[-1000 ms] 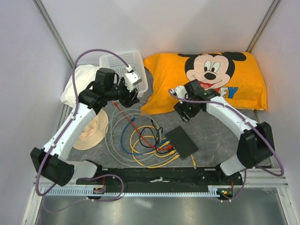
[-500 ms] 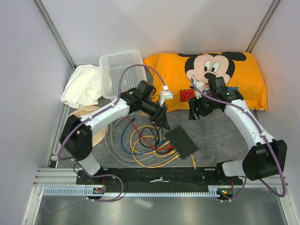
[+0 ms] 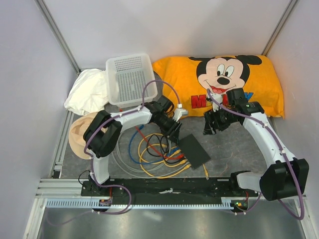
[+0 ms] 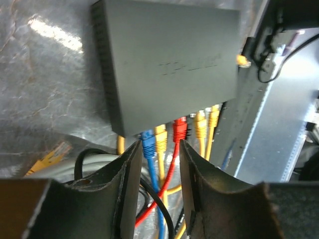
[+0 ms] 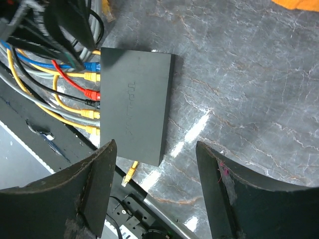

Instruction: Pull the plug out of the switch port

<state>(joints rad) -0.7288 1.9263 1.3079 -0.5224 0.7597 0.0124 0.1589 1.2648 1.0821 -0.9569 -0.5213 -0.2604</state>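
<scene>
Two claws gape: left claw [image 4: 158, 149], right claw [image 5: 154, 149]. Box [image 3: 194, 151] diagonal; switch port edge [image 4: 167, 125] faces left claw.

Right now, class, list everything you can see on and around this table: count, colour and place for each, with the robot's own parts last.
switch: one, black, mid-table
plugs: about six, blue, red, black and yellow, in the switch's port edge
coil: one cable tangle, yellow, blue, red, black and grey, beside the ports
loose plug: one, yellow, near side of the switch
basket: one, white, far side
cushion: one, orange with a cartoon mouse, far side
cloth: one, white, beside the basket
hat: one, tan, under the left arm
table: one, grey marbled
left hand: black, open, at the ports
right hand: black, open, above the switch
</scene>
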